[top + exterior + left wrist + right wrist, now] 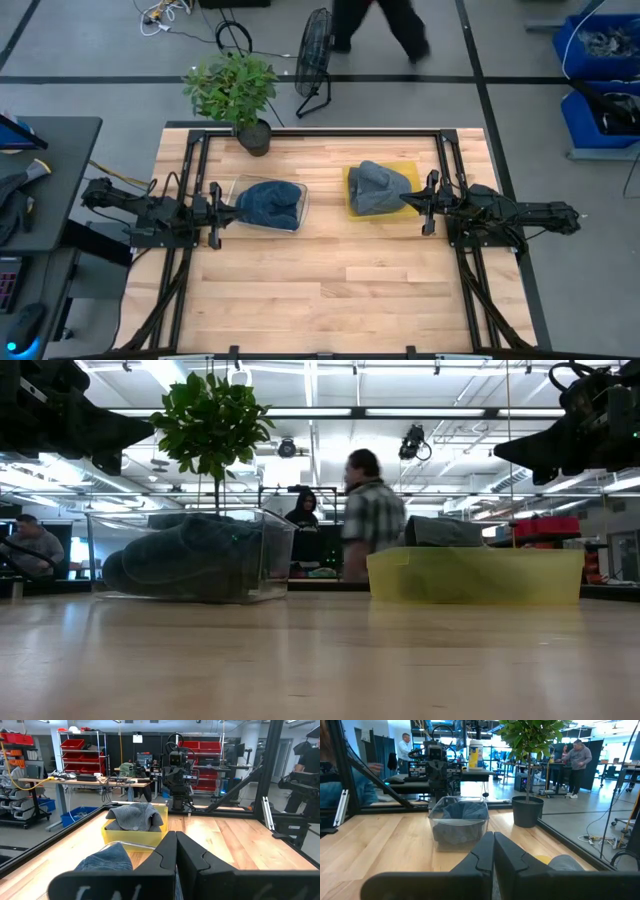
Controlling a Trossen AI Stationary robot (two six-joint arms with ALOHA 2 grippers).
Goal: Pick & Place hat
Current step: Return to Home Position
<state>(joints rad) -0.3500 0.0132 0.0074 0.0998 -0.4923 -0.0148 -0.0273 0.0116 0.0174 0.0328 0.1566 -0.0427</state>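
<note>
Counter (330, 290) held blue cap (268, 203) in transparent bin (299, 218) left, gray cap (378, 188) in yellow bin (409, 167) right. Left jaws and right jaws were closed, empty, beside bins.

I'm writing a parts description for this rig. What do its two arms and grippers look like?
The left arm and right arm are black, slim and jointed, with dark cables looping at the joints. The left gripper and right gripper each carry two matte black wedge-shaped fingers.
</note>
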